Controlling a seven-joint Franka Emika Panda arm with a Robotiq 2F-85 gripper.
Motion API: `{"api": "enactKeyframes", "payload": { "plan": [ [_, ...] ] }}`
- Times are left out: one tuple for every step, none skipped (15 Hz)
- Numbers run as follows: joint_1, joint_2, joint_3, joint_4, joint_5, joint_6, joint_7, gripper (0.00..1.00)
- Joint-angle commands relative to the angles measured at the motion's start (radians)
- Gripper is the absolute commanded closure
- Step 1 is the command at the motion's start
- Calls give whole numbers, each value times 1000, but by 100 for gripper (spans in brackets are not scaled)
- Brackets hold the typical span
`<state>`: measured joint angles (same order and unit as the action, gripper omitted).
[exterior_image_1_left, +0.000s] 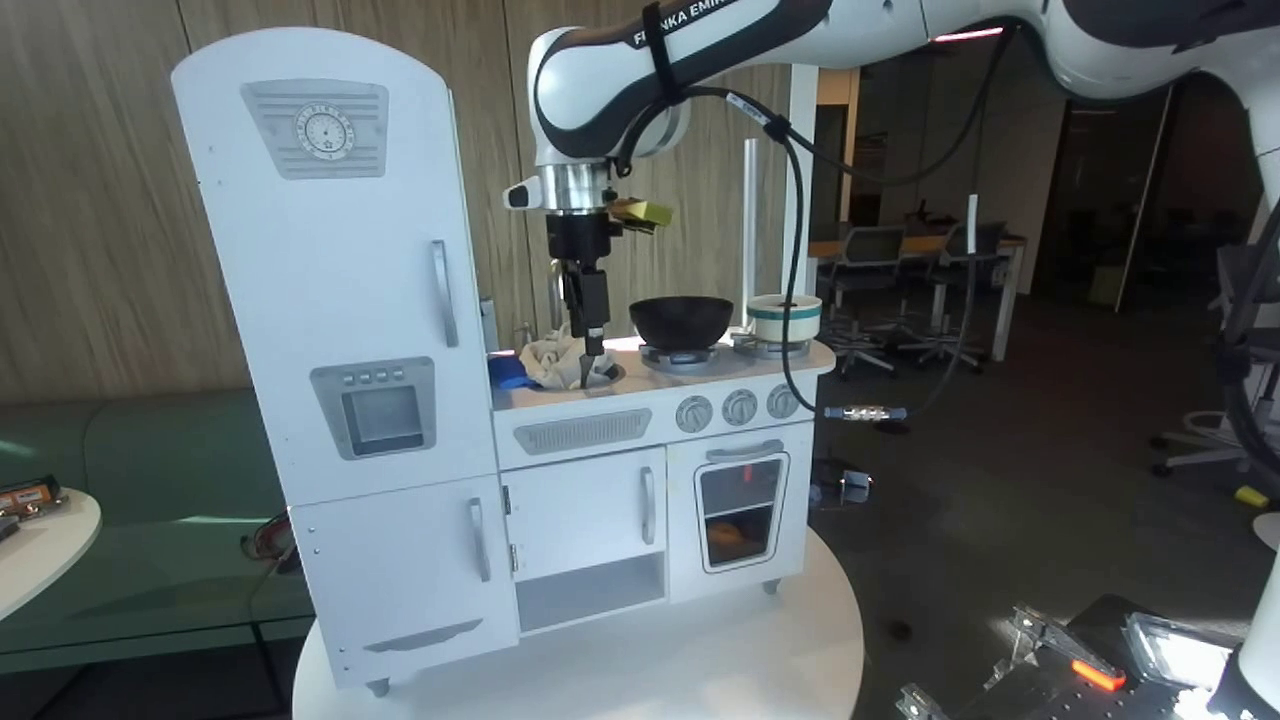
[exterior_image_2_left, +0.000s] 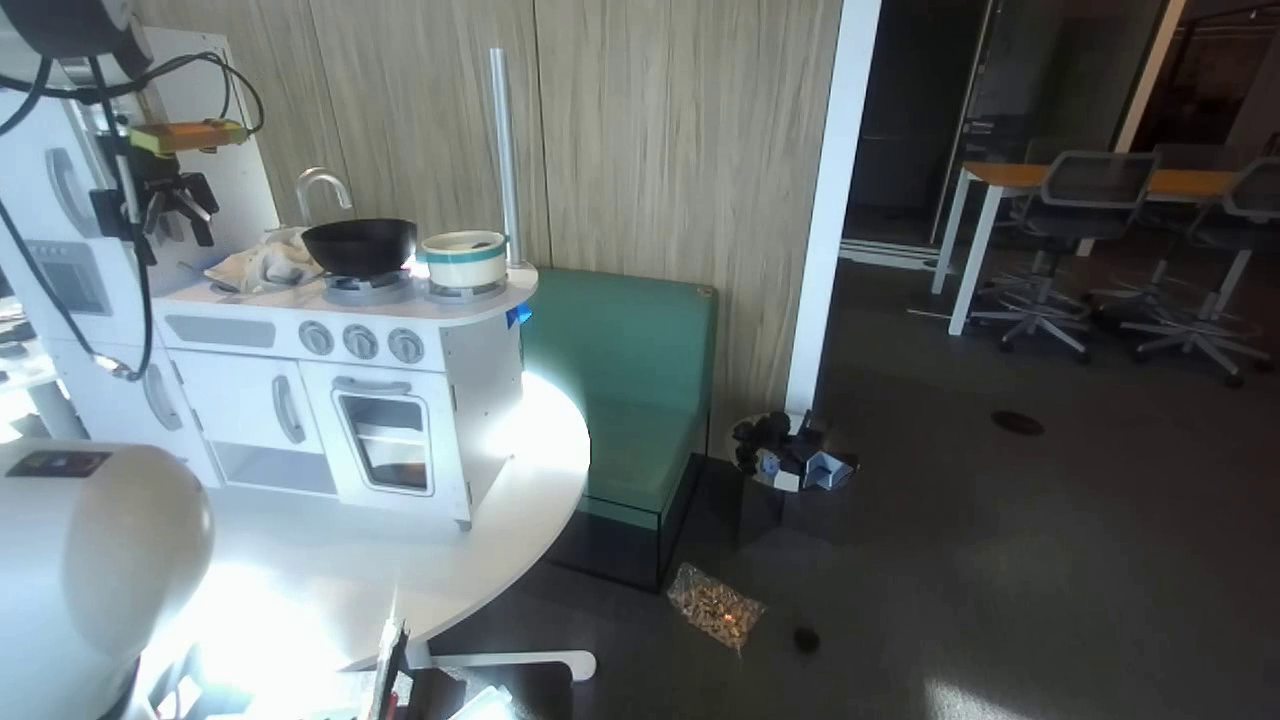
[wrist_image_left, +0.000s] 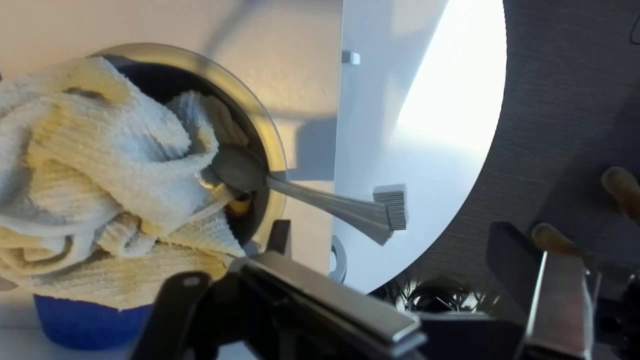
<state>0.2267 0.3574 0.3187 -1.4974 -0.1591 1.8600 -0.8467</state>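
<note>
Left of the sink (wrist_image_left: 261, 117) the play refrigerator (exterior_image_1_left: 320, 270) rises as a tall wall, bounding that side. Just beside the sink's left rim lies a blue item (wrist_image_left: 92, 325), partly covered by a cream towel (wrist_image_left: 100, 175). The towel is heaped in the sink and spills over its left and back edges, so the dark inside shows along the front and right. A curved faucet (exterior_image_2_left: 322, 173) stands behind the sink. A metal spoon (wrist_image_left: 305, 193) lies at the front: its bowl is inside the sink against the towel's folds, and its handle crosses the rim toward the front edge of the countertop (wrist_image_left: 310, 75). The gripper (exterior_image_2_left: 177, 245) hangs over the front side of the sink near that handle, jaws spread wide with a free gap between them; whether its tips touch the spoon is hard to tell. Right of the sink, across a stretch of countertop, a black bowl-shaped pan (exterior_image_1_left: 682, 322) sits on a burner (exterior_image_1_left: 680, 362). Farthest right of the sink, beside the pan, a white pot with a teal band (exterior_image_1_left: 770, 328) stands near the countertop's rounded end.
</note>
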Motion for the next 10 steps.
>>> {"api": "enactKeyframes", "payload": {
  "plan": [
    [15,-29,29,-64,80,57,-85,0],
    [18,-25,31,-71,86,56,-104,0],
    [23,-22,28,-76,79,58,-114,0],
    [24,-20,22,-86,76,70,-115,0],
    [26,-23,16,-93,59,73,-119,0],
    [27,-26,11,-103,49,91,-118,0],
    [23,-33,10,-115,53,133,-126,0],
    [22,-35,6,-121,48,158,-131,0],
    [20,-36,4,-126,48,182,-139,0],
    [21,-37,-3,-133,39,210,-135,0]
  ]
}}
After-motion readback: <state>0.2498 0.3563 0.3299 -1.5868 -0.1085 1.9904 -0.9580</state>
